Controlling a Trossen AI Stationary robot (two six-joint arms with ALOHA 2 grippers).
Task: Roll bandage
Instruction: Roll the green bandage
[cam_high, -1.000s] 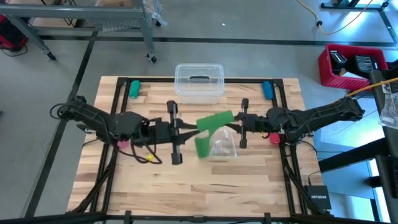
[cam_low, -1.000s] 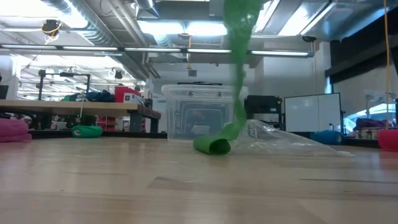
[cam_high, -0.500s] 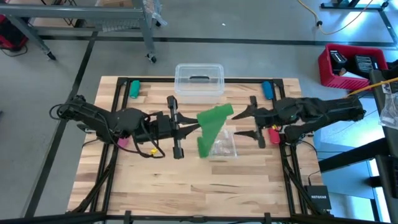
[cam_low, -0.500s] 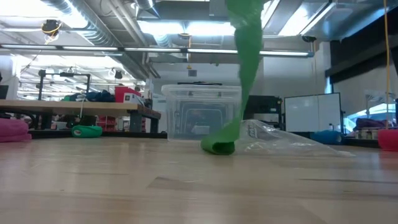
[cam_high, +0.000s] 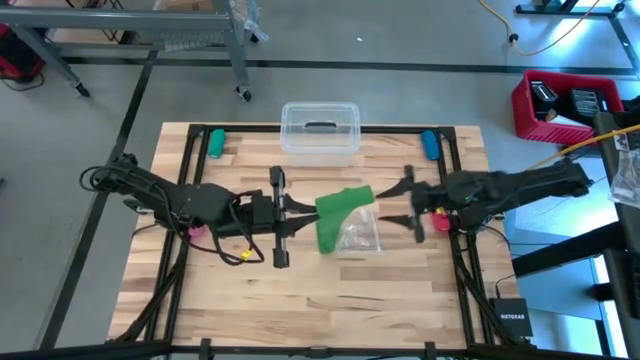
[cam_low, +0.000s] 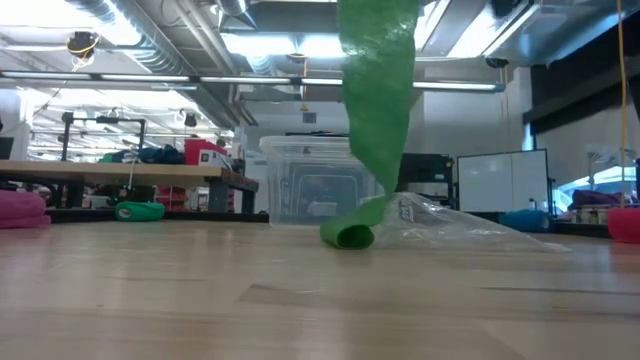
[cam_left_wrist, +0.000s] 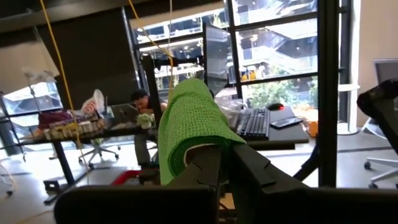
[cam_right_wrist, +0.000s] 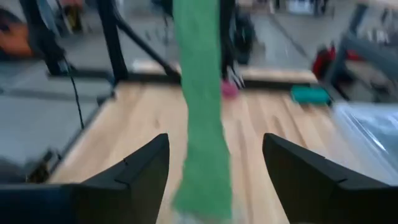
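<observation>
The bright green bandage (cam_high: 335, 215) hangs from my left gripper (cam_high: 303, 206), which is shut on its upper end above the table's middle. In the low view the strip (cam_low: 377, 100) drops straight down, and its curled lower end (cam_low: 346, 235) rests on the wood. My right gripper (cam_high: 398, 205) is open and empty, a short way off toward the table's right edge. In the right wrist view the strip (cam_right_wrist: 200, 112) hangs ahead of its spread fingers, apart from them. My left gripper pinches the bandage's upper end (cam_left_wrist: 200, 148) between its two fingers. The fingers lie level and point toward the table's right side. The cloth is draped over the fingertips (cam_left_wrist: 214, 163) and hangs slack below them, its lower end on the table.
A clear plastic bag (cam_high: 360, 234) lies on the wood beside the bandage's lower end. A clear lidded box (cam_high: 320, 131) stands at the far middle. A small green cylinder (cam_high: 215, 143) lies far left and a blue one (cam_high: 430, 144) far right.
My right gripper has opened, let go of the bandage's upper end and drawn back toward the table's right edge. The upper part, held between both grippers before, now hangs from my left gripper alone and has turned its broad face to the low view. The lower end has stayed on the table.
</observation>
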